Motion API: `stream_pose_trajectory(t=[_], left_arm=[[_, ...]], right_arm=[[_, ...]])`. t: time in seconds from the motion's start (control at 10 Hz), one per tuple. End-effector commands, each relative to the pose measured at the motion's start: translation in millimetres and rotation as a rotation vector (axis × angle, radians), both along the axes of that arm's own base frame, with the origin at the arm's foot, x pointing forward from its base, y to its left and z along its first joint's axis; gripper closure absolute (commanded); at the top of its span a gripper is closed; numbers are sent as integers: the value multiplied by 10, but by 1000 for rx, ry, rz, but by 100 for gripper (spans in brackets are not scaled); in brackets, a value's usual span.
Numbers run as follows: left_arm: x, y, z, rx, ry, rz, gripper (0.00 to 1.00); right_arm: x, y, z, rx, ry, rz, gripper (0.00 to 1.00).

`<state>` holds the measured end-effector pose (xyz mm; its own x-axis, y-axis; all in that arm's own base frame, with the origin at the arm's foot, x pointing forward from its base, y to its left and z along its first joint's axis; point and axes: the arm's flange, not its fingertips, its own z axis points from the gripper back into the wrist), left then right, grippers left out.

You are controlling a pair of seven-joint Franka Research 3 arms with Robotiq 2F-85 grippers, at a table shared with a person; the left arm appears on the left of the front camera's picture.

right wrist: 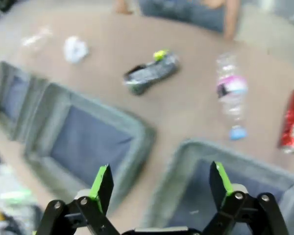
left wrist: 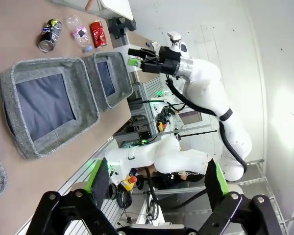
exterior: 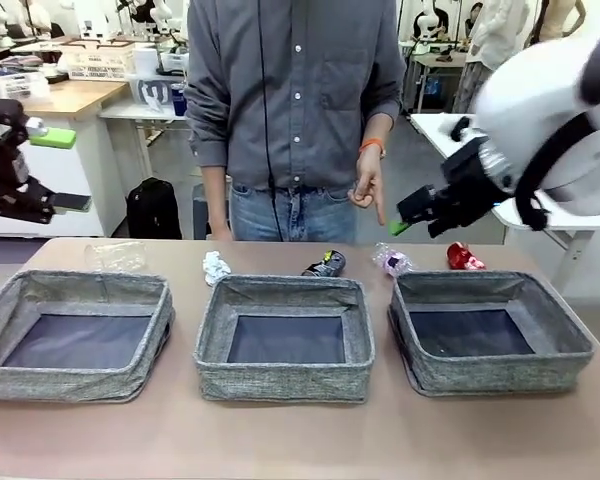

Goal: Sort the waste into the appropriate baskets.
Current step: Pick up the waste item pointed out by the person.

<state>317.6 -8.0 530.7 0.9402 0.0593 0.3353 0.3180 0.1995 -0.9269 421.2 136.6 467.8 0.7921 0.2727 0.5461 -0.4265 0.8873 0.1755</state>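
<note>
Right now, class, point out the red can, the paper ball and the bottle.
red can (exterior: 464, 257), front view, its middle.
paper ball (exterior: 216, 267), front view, its centre.
bottle (right wrist: 229, 89), right wrist view, its pink label.

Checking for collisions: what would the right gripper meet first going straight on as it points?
Probably the rim of the rightmost grey woven fabric basket, just ahead of the open right gripper; depth is unclear.

Grey floor (exterior: 425, 185), wooden bench (exterior: 70, 98) left, white table (exterior: 435, 128) right, black backpack (exterior: 153, 208).
</note>
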Motion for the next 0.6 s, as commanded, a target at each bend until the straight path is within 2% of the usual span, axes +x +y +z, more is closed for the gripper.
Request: stream_pose_trajectory(t=[0.0, 0.2, 0.3, 0.4, 0.5], left_arm=[[16, -4, 19, -18, -27, -8, 0], [16, -4, 19, -18, -27, -8, 0], [16, -4, 19, -18, -27, -8, 0], [16, -4, 19, -18, -27, -8, 0], [16, -4, 19, -18, -27, -8, 0]], right_arm=[[-118, 10, 103, 153, 75, -16, 0], [-118, 10, 103, 153, 75, -16, 0], [-6, 10, 11, 42, 30, -2, 0], [-27, 97, -54, -134, 94, -92, 0], [117, 166, -146, -192, 131, -105, 0]])
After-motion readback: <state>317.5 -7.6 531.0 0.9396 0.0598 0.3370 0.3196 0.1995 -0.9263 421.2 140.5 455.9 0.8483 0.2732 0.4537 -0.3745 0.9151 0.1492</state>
